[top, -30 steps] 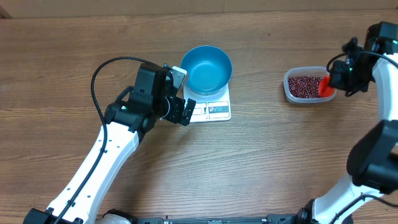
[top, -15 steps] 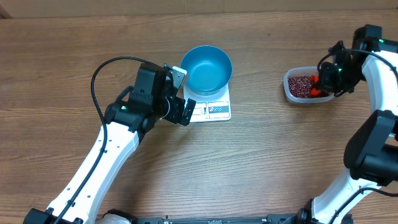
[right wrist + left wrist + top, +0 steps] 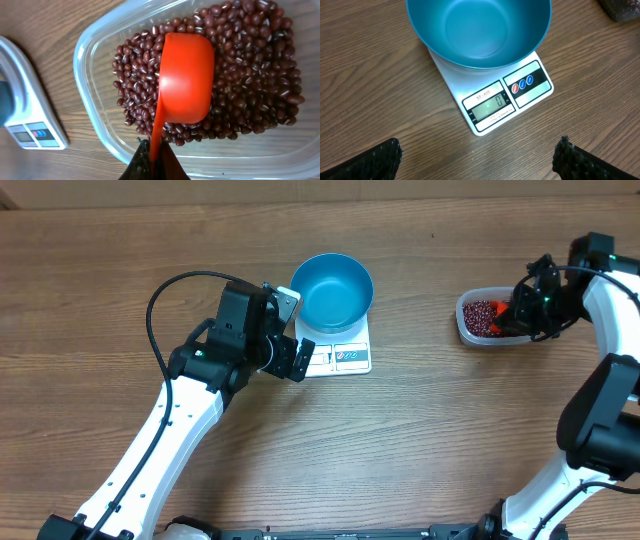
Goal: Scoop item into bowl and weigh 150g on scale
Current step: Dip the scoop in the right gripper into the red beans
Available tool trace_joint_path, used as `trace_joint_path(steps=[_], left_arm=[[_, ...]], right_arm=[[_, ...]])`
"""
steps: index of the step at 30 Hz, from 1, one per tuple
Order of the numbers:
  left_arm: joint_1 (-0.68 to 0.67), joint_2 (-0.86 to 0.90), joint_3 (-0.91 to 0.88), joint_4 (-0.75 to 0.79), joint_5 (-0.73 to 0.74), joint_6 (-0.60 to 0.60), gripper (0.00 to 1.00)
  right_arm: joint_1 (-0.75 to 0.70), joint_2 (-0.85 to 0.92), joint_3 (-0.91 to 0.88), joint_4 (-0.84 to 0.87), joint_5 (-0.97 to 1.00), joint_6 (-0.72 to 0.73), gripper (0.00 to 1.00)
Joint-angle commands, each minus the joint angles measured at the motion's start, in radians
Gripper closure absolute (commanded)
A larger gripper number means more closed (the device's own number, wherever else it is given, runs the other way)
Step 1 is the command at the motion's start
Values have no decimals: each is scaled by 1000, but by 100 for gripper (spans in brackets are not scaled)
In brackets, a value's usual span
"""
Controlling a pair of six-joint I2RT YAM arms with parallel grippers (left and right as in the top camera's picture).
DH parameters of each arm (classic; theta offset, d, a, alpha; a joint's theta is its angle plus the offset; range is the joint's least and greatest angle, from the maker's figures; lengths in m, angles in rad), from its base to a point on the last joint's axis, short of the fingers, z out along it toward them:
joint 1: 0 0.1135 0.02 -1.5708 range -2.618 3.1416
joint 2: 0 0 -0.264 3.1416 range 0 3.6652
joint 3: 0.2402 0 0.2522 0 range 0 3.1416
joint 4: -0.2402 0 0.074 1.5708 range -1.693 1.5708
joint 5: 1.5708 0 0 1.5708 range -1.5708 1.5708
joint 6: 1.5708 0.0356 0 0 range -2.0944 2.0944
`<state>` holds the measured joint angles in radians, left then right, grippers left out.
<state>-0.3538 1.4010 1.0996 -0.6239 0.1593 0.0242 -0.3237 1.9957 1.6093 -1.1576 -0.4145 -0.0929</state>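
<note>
Open room: bare wood table (image 3: 420, 440) lies wide on the near side of the scale (image 3: 520, 90), with a further clear strip to the scale's right.
Left gripper (image 3: 293, 330): fingers spread wide, holding nothing, just beside the scale's left edge.
Scale: flat and square, with its display strip on the near edge.
Bowl (image 3: 475, 30): sits on the scale's far part, overhanging the far edge, its inside bare blue.
Container (image 3: 95, 100): clear tub well to the scale's right, apart from it.
Beans (image 3: 250, 75): a maroon heap inside the container.
Scoop (image 3: 186, 80): orange, cup end on the heap. Its long axis runs from the fingers toward the table's far side.
Right gripper (image 3: 151, 157): pressed together, pinching the scoop's handle over the container's near side.
View differences: only the left wrist shows the display reading 0. Only the right wrist shows the pinch. The overhead and right wrist show the gap between scale and container.
</note>
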Motion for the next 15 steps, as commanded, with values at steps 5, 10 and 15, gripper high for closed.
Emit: trace_joint_path(steps=[5,10,15], left_arm=[[-6,-2,-2,0,-10,-5,0],[-6,-2,-2,0,-10,-5,0],[-6,-2,-2,0,-10,-6,1]], right_arm=[[-50,15,-20,-8,-180,18,96],[-84,15,-35,-8,-255,18,96],[-116,17,-97,23,-293,18,96]])
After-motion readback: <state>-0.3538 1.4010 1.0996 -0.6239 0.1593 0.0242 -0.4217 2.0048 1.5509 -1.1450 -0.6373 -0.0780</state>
